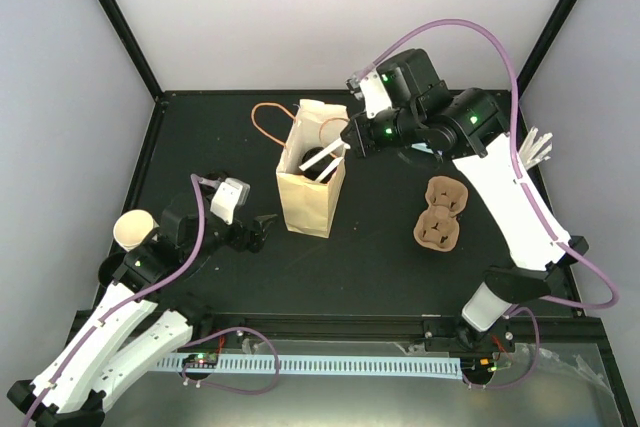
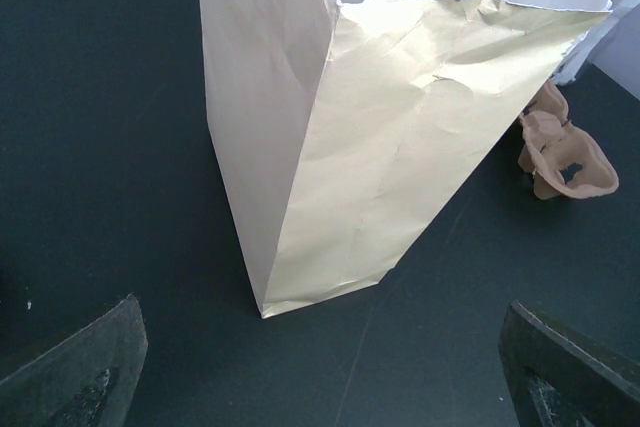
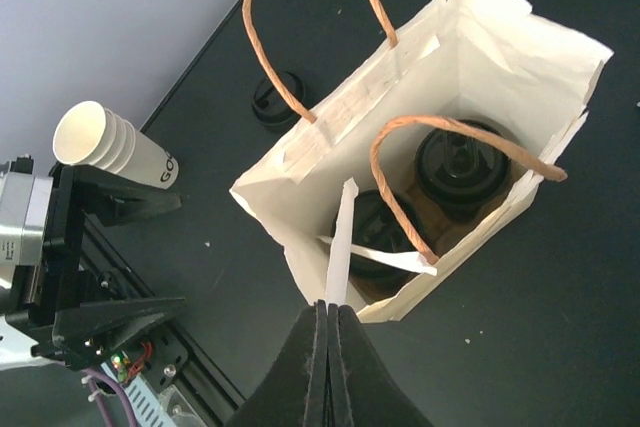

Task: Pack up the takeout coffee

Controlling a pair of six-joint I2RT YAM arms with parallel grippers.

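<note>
From above, the paper bag [image 1: 310,187] stands upright near the middle of the bench [image 1: 380,267] with its mouth open. The right tool [image 1: 343,150] hangs over the bag's 2 o'clock corner, pinching a white strip [image 1: 322,162] that slants into the mouth. The left tool [image 1: 262,232] sits at the bag's 8 o'clock, apart from it. A cup carrier [image 1: 443,212] lies at 3 o'clock, and a stack of lidless cups [image 1: 135,230] at 9 o'clock.

The left wrist view shows the left tool's fingers [image 2: 80,367] spread wide with nothing between them. The bag is just ahead at 12 o'clock.

The right wrist view shows jaws pressed together on the near end of the strip. Two lidded cups [image 3: 465,162] sit at the bag's bottom, only their black lids showing. A loose lid [image 3: 275,102] lies on the bench at 11 o'clock.

The coffee looks already packed. What seems left is dropping the strip in and clearing the bag.
</note>
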